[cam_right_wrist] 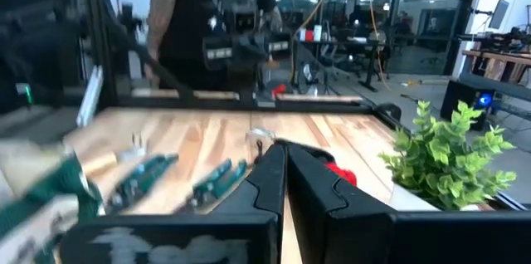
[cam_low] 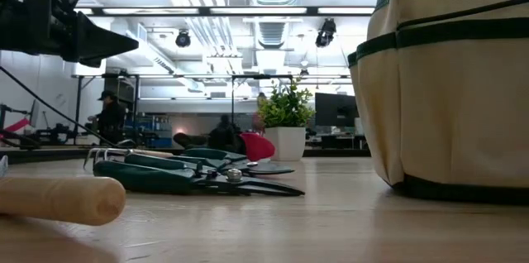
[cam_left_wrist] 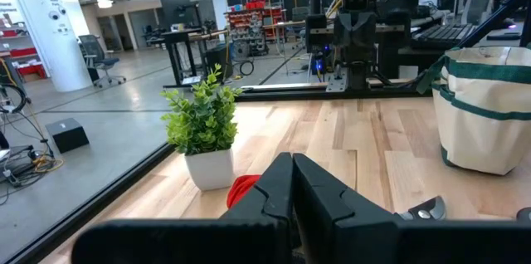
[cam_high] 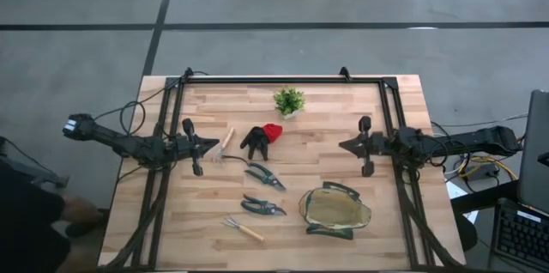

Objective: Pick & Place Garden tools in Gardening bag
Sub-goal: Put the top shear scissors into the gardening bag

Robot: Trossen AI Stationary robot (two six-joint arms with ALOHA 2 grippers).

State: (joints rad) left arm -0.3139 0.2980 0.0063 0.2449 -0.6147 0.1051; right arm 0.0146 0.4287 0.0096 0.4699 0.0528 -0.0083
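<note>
The khaki gardening bag (cam_high: 334,210) with dark green trim stands at the table's near right; it fills the right of the low view (cam_low: 450,81). Two dark-handled shears (cam_high: 264,175) (cam_high: 262,207) lie flat mid-table. One wooden-handled rake (cam_high: 243,228) lies near the front edge, and another (cam_high: 225,146) lies just ahead of my left gripper. The black-and-red glove (cam_high: 260,138) lies at the centre. My left gripper (cam_high: 214,144) is shut and empty, held above the table at the left, pointing right. My right gripper (cam_high: 343,145) is shut and empty at the right, pointing left.
A small green potted plant (cam_high: 289,100) stands at the far middle of the table. A black frame (cam_high: 283,79) runs along the far edge and down both sides. A person stands beyond the table's left side in the right wrist view (cam_right_wrist: 187,15).
</note>
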